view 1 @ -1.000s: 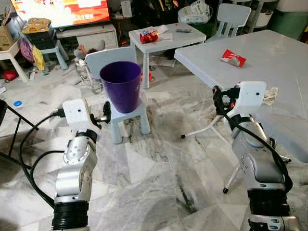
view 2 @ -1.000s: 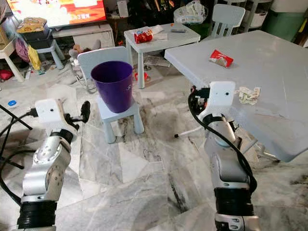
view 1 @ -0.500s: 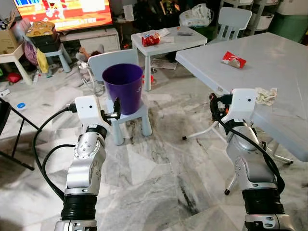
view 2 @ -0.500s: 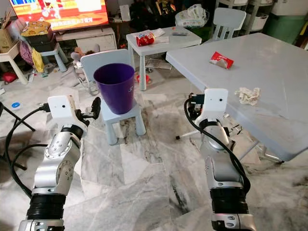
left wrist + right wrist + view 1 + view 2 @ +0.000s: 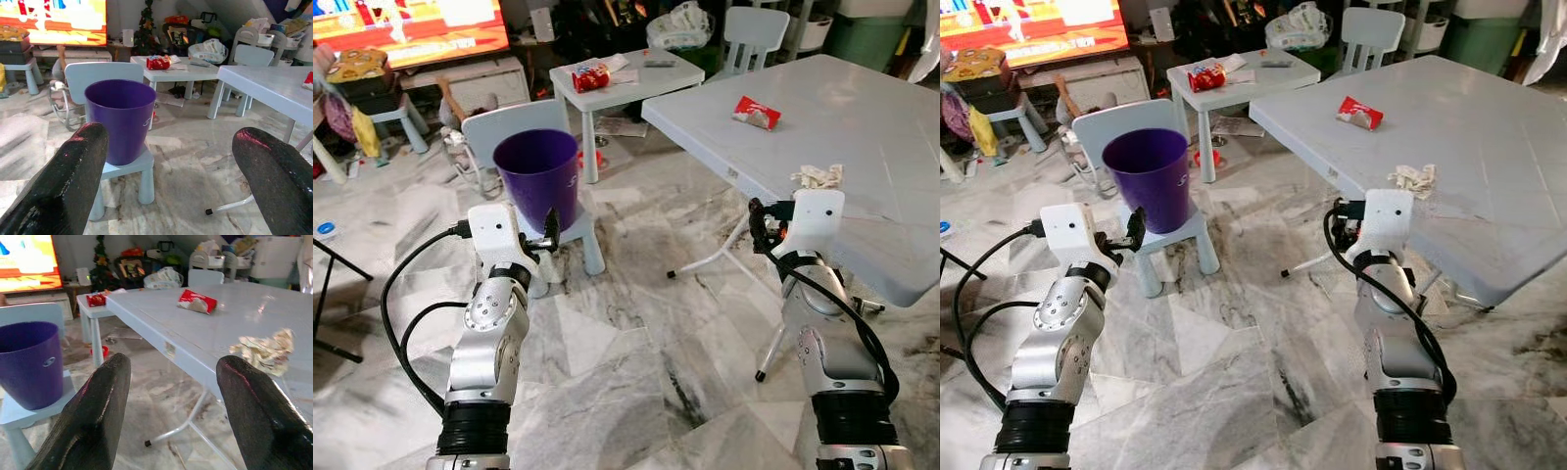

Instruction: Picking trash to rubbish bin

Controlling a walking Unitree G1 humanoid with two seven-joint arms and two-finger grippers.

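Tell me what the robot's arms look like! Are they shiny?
Yes! Both arms are shiny silver metal made of rounded segments, with ribbed black rings low down. The left arm and right arm each carry a white box at the wrist, and black cables loop along them. The left gripper and right gripper each have two thick, glossy black jaws with a speckled surface.

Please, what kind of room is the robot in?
Most likely a home living room: a television glows at the back, a small children's chair and low table stand nearby, and the floor is marble tile.
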